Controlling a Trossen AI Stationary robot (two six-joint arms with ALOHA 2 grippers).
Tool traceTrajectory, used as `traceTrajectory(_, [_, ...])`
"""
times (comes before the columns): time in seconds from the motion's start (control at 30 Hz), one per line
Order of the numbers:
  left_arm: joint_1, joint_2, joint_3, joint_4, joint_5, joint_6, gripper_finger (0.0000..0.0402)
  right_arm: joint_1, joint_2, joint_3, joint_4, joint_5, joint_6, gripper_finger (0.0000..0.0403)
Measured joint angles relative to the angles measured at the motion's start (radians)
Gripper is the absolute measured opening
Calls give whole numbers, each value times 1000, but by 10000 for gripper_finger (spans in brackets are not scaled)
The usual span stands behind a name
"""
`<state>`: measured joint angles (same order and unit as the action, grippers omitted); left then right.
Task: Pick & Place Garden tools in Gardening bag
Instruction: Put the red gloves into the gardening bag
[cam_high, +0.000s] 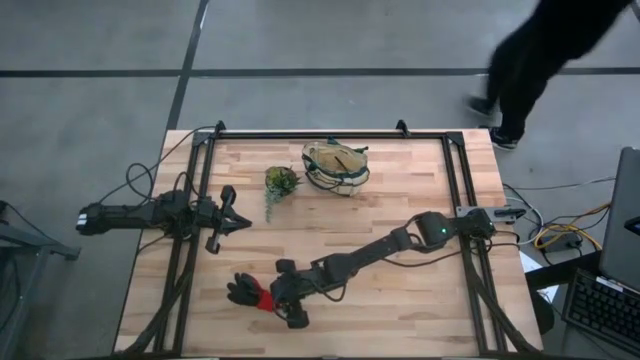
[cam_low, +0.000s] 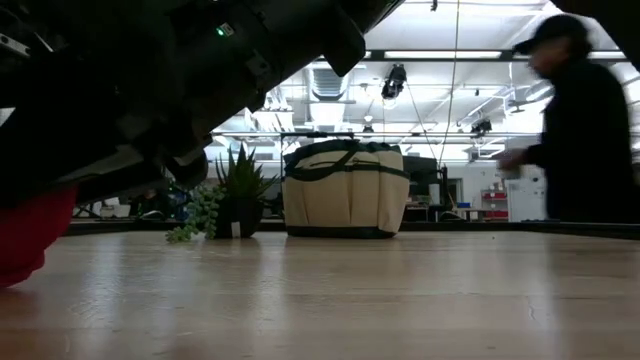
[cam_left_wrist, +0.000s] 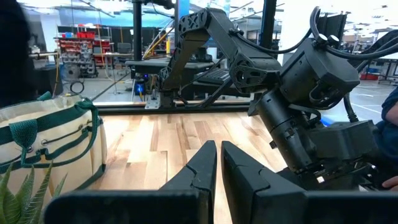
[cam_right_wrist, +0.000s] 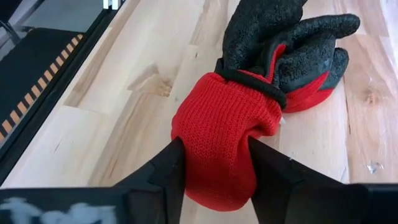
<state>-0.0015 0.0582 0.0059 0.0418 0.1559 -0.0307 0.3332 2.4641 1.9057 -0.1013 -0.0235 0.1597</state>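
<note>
Low in the high view, left of centre, the right gripper (cam_right_wrist: 211, 168) pinched the red cuff of the gloves (cam_right_wrist: 273, 68) lying on the tabletop (cam_high: 400, 300), presumably to carry them to the bag (cam_high: 336, 166) near the top edge, while the left gripper (cam_left_wrist: 217, 168) waited at mid-left, fingers nearly together.

Table centre: bare wood on the table (cam_high: 400, 190) between the bag and the right arm, open to a gripper.
Far edge: the gardening bag (cam_high: 336, 166) and the potted plant (cam_high: 281, 181) stand just beside each other; only a narrow gap lies between them.
Near left corner: the gloves (cam_right_wrist: 261, 81) lie on the wood, the right gripper (cam_right_wrist: 211, 163) pressed to both sides of the red cuff.
Diagonal: the right arm (cam_high: 380, 250) crosses the near half, blocking a straight path there.
Left side: the left gripper (cam_high: 236, 220) sits fingers together, near the plant.
Beyond the table: a person (cam_high: 540, 60) walks past the far right corner.
</note>
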Motion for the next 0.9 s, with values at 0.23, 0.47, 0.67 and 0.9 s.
traceTrajectory(0.23, [0, 0, 0, 0, 0, 0, 28, 0, -19, 0, -55, -2, -10, 100])
traceTrajectory(0.47, [0, 0, 0, 0, 0, 0, 28, 0, -61, 0, -159, -1, -48, 73])
traceTrajectory(0.67, [0, 0, 0, 0, 0, 0, 28, 0, -74, 0, -193, 0, -58, 65])
traceTrajectory(0.9, [0, 0, 0, 0, 0, 0, 28, 1, -100, 0, -273, 70, -79, 64])
